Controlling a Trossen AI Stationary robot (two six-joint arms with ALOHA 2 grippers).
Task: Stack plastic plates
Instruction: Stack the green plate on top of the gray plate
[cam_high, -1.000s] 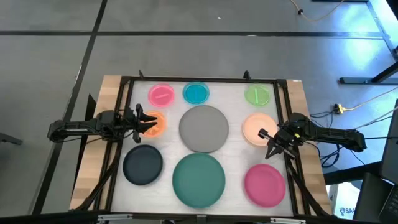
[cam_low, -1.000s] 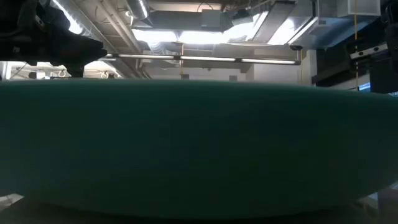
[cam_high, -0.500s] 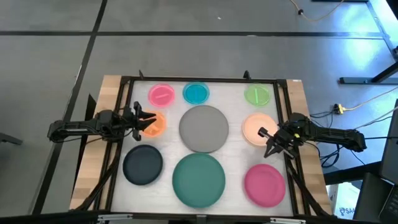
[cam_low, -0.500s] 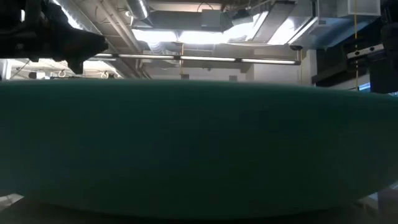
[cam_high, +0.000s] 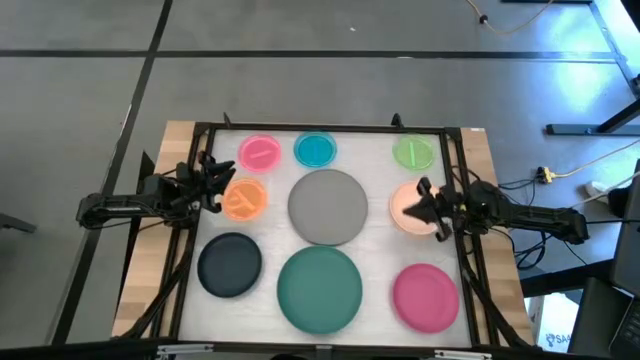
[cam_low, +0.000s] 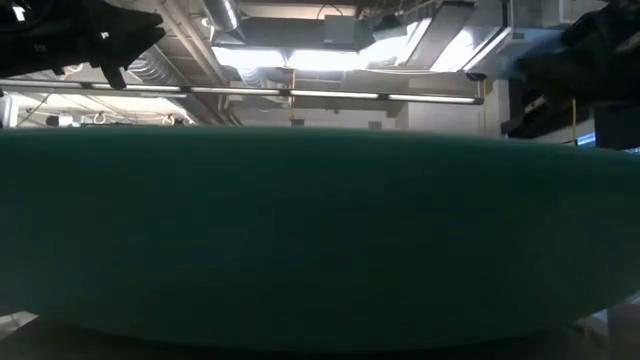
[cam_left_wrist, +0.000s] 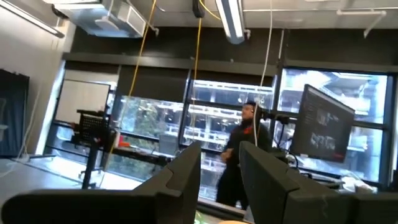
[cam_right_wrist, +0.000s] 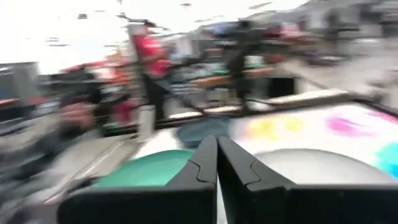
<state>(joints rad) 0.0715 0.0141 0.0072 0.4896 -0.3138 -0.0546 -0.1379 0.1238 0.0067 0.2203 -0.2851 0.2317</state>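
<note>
In the high view nine plates lie flat and apart on the white table top. Small pink (cam_high: 260, 152), blue (cam_high: 316, 150) and green (cam_high: 413, 152) sit along the far edge, with small orange (cam_high: 245, 198) at the left. Large grey (cam_high: 328, 206) and teal (cam_high: 320, 289) fill the middle. Black (cam_high: 229, 264), peach (cam_high: 405, 208) and magenta (cam_high: 425, 296) are medium. My left gripper (cam_high: 212, 176) is raised beside the orange plate's far-left side, open (cam_left_wrist: 221, 171), its wrist view tipped up into the room. My right gripper (cam_high: 427, 203) is over the peach plate's right part, shut (cam_right_wrist: 216, 158).
A dark metal frame (cam_high: 320, 128) runs round the table top, with wooden margins (cam_high: 160, 230) outside it. The teal plate's rim (cam_low: 320, 240) fills the low view. A person (cam_left_wrist: 239, 155) stands in the room beyond the table.
My left gripper has risen from over the orange plate and drawn back toward the table's far-left, tipping upward, so the orange plate now shows whole. My right gripper has swung toward the far edge, from between peach and magenta to over the peach plate's right part.
</note>
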